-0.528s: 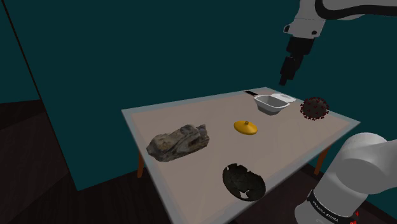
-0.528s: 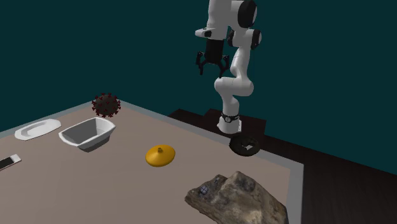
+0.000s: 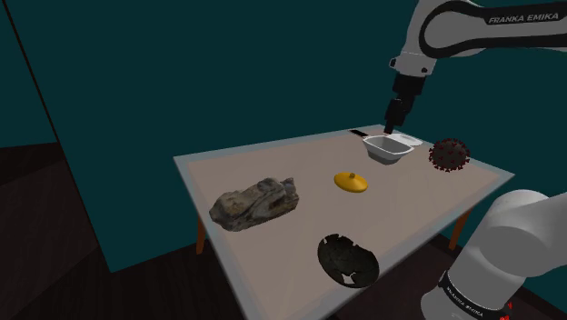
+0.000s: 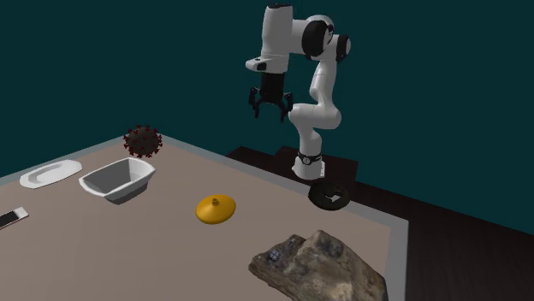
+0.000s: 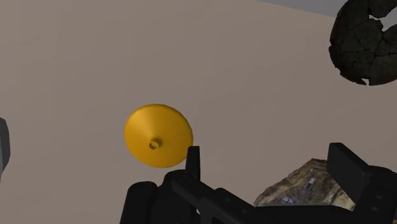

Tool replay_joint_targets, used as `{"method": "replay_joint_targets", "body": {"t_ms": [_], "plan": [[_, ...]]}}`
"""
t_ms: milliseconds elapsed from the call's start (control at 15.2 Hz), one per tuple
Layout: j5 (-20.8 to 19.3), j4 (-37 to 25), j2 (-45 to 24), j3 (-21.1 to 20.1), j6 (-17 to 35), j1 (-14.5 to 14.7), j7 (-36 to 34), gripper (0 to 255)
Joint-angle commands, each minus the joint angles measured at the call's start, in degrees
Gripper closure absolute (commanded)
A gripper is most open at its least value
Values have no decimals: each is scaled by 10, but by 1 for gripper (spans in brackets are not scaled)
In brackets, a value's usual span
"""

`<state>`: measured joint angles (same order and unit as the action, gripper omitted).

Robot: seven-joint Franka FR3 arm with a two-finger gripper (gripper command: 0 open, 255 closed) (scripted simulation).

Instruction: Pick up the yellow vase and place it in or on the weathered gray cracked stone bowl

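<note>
The yellow vase is a low, flat disc shape with a small neck, standing near the middle of the table. The weathered cracked bowl is dark grey and sits at the table edge nearest the stand. My gripper hangs open high above the table, over its side nearest the arm's base. In the wrist view the vase lies just beyond the left finger of the gripper, and the bowl is further off. Nothing is between the fingers.
A large grey-brown rock lies on the table beside the vase. A white tub, a flat white dish and a spiky dark red ball stand at the far end.
The arm has swung the gripper toward the shoulder view's left and slightly lower, closer to the vase. The fingers stay open. Nothing on the table has moved.
</note>
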<state>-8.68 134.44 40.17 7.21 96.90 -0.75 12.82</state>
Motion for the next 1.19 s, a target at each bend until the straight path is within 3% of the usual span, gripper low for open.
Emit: {"method": "replay_joint_targets", "body": {"t_ms": [0,594,1122], "plan": [[-6,13,-25,15,39,-3,11,0],[-8,13,-180,80,191,-6,64,0],[39,-40,-352,127,303,-5,133,0]]}}
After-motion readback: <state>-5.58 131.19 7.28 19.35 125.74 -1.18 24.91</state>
